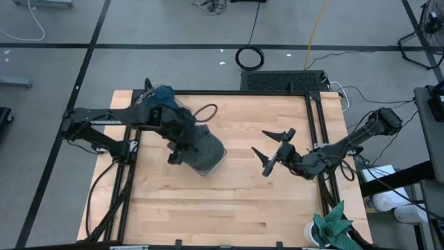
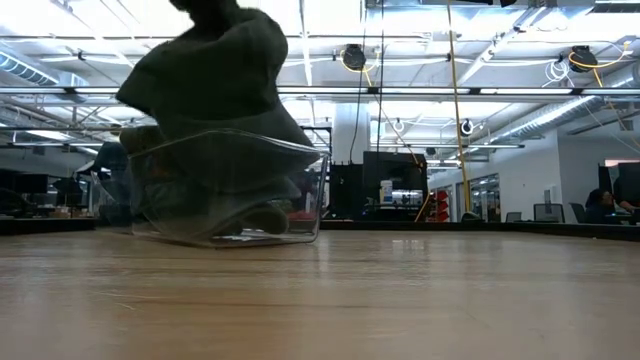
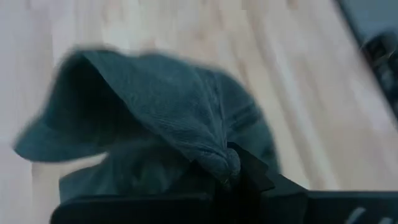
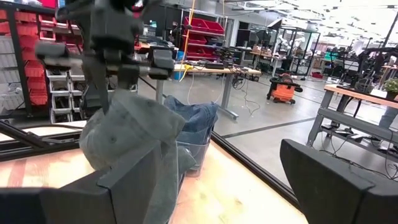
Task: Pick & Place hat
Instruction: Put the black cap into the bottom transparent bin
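High view: left gripper (image 1: 179, 149) pinches hat (image 1: 201, 149) over clear bin (image 1: 211, 165) near table (image 1: 229, 208) centre; placing under way, release not yet done. Right gripper (image 1: 274, 154) waits well apart, fingers spread, empty.

Low view: hat (image 2: 215, 80) bulges above bin rim (image 2: 240, 140), partly inside; another bin behind at left.

Left wrist view: fingertips (image 3: 239, 171) pressed on hat fabric (image 3: 168, 106).

Right wrist view: hat (image 4: 134, 140) hangs from left gripper; second bin with blue cloth (image 4: 193, 118) behind, not obstructing.

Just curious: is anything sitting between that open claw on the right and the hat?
No. In the high view only bare table lies between the right gripper and the hat.
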`<state>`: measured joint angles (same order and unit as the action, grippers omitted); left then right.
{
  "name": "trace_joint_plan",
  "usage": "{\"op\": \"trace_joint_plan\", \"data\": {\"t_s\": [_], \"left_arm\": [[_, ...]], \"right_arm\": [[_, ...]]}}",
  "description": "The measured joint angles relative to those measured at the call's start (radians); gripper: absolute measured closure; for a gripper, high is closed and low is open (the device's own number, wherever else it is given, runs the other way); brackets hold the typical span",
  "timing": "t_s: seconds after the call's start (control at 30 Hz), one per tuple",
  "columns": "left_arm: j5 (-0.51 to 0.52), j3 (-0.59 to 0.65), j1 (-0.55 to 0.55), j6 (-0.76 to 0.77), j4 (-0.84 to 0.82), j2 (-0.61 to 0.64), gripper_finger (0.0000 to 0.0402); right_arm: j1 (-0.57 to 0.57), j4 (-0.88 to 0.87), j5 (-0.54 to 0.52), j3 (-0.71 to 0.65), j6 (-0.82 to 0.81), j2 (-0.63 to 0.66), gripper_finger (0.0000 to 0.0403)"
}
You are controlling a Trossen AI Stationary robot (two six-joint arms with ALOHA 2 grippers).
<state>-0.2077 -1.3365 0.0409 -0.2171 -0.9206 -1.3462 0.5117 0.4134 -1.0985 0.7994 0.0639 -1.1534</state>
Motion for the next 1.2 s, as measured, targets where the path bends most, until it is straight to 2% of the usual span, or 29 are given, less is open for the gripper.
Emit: {"op": "trace_joint_plan", "data": {"t_s": [0.2, 0.4, 0.6, 0.87, 1.03, 1.2], "left_arm": [[0.048, 0.0, 0.042, -0.023, -0.072, -0.067, 0.038], [0.176, 0.0, 0.084, -0.006, -0.154, -0.108, 0.0381], [0.177, 0.014, 0.111, -0.017, -0.154, -0.123, 0.0381], [0.184, 0.107, 0.145, -0.044, -0.121, -0.13, 0.0367], [0.186, 0.116, 0.167, -0.004, -0.121, -0.125, 0.0369], [0.186, 0.111, 0.17, 0.02, -0.126, -0.11, 0.0347]], "right_arm": [[0.0, -0.004, 0.0, 0.0, 0.0, 0.0, 0.0087], [0.0, -0.006, 0.0, 0.0, 0.0, 0.0, 0.0087], [0.0, -0.007, 0.0, 0.001, 0.0, 0.0, 0.0087], [0.0, -0.006, 0.0, 0.001, -0.001, 0.0, 0.0087], [0.0, -0.007, 0.0, 0.001, -0.001, 0.0, 0.0087], [0.0, -0.006, 0.0, 0.001, -0.001, 0.0, 0.0087]]}}
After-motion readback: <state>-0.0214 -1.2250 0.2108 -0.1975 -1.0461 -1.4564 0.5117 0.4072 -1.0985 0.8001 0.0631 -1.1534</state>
